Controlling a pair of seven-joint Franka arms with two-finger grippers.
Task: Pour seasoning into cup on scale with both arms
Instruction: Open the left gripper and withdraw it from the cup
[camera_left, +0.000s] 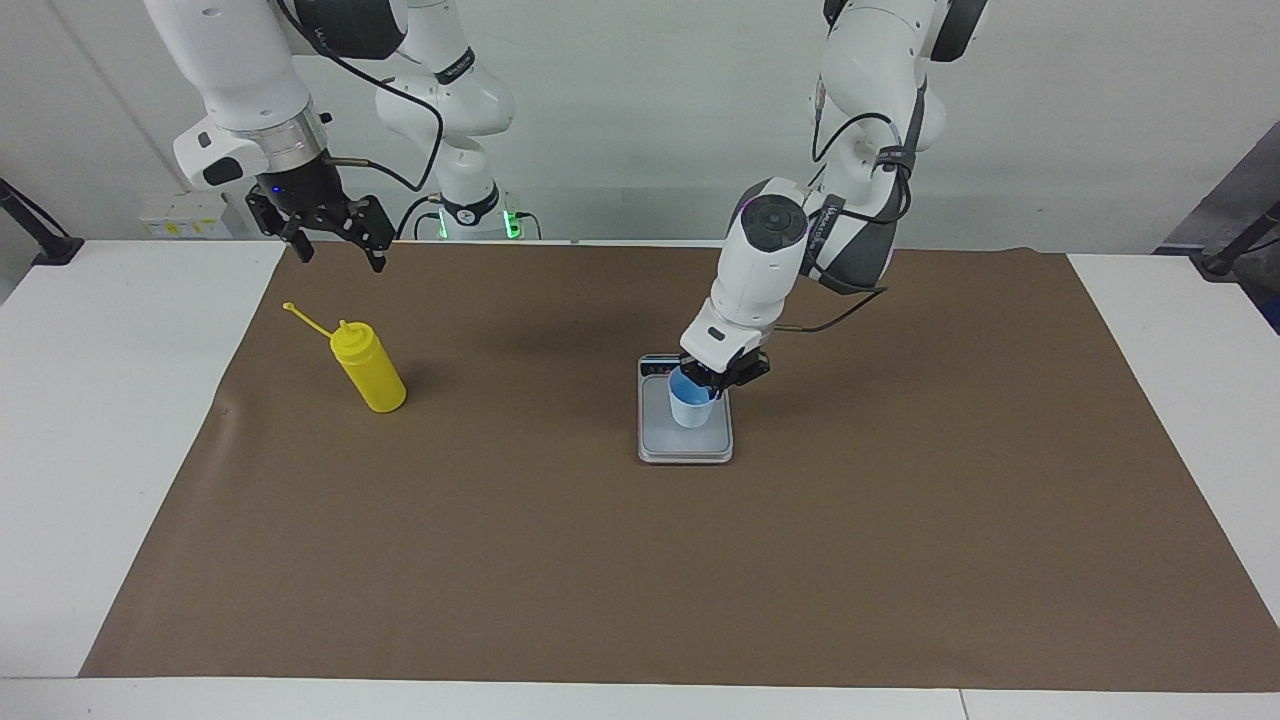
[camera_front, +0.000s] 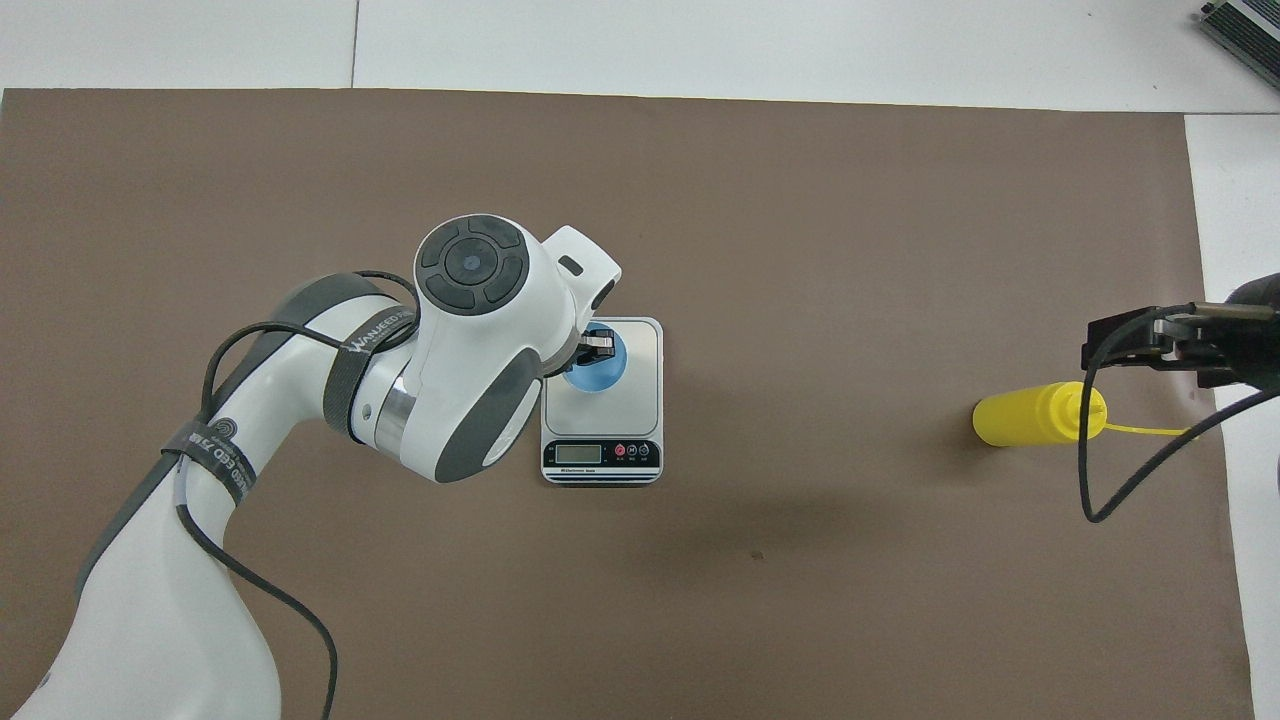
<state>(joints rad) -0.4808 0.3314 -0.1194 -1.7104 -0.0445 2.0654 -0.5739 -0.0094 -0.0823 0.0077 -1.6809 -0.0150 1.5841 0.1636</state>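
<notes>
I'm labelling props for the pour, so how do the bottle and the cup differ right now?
The bottle is bright yellow; the cup is pale blue. The bottle stands taller, with a nozzle top; the cup is open-topped. The bottle stands on the brown mat, untouched; the cup is over the scale, gripped by the left gripper. Both are upright.

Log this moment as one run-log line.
left gripper: shut on blue cup rim, cup over scale | right gripper: open, waiting above yellow squeeze bottle | pour: not begun
</notes>
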